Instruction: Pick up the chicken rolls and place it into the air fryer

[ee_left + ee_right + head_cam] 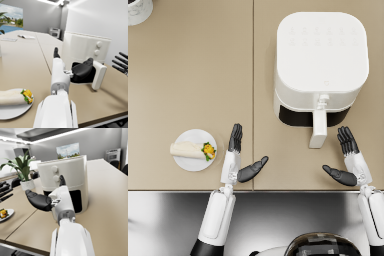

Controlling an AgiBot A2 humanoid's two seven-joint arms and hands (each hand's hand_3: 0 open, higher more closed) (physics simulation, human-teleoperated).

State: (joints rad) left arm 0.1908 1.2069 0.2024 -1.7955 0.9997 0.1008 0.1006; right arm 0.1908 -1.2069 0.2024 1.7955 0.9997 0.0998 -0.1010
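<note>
So the chicken roll point(188, 149) is sitting on a small white plate point(195, 164) at the near left of the tan surface point(193, 80), with the open end (yellow and green filling poking out) turned toward the left hand. Nothing is touching it.

The left hand point(240, 156) hovers just beside the plate on its right, fingers straight, thumb sticking out toward the middle, holding nothing. In the left wrist view the same hand point(75, 70) lines up in front of the air fryer's dark front panel, with the roll point(15, 97) and the plate point(10, 112) off to the side.

The right hand point(347, 160) is the same deal: fingers extended, thumb pointing inward, empty, near the front edge of the surface just to the right of the fryer handle. The right wrist view shows it point(47, 199) in front of the fryer, not touching it.

The white air fryer point(320, 60) stands at the far right, its basket shut so its dark front panel shows, and its handle point(318, 127) points toward the robot, between the two hands.

There's also a potted plant point(21, 169) to the left of the fryer in the right wrist view, and a white pot point(138, 11) clipped by the top-left corner of the head view (could be the same thing, can't tell).
</note>
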